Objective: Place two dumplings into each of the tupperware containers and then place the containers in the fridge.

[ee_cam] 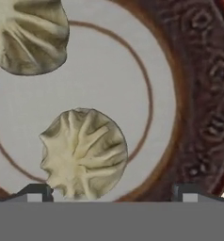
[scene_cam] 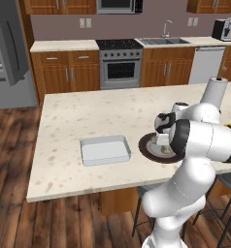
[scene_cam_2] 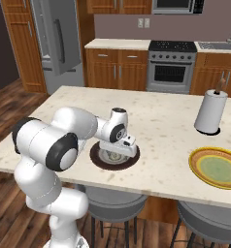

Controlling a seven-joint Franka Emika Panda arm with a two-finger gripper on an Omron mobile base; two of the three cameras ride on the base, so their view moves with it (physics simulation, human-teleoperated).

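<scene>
My gripper (ee_cam: 113,194) hangs open just above the round dark brown plate (ee_cam: 198,103), fingers pointing down. In the hand view a pleated pale dumpling (ee_cam: 83,153) lies between the two fingertips (ee_cam: 36,193), nearer the left one and untouched. A second dumpling (ee_cam: 29,33) sits further up the plate's white centre. In the base views the gripper (scene_cam: 163,141) (scene_cam_2: 116,151) is over the plate (scene_cam: 147,147) (scene_cam_2: 100,160) near the island's front edge. One translucent tupperware container (scene_cam: 105,150) stands empty to the left of the plate. The grey fridge (scene_cam: 8,53) (scene_cam_2: 57,34) is at the far left with its door ajar.
A paper towel roll (scene_cam: 216,92) (scene_cam_2: 211,111) stands on the island to the right. A round yellow plate (scene_cam_2: 217,167) lies at the front right. Stools (scene_cam_2: 112,198) stand under the island's front edge. The stove (scene_cam: 120,68) and sink (scene_cam: 163,41) line the back wall.
</scene>
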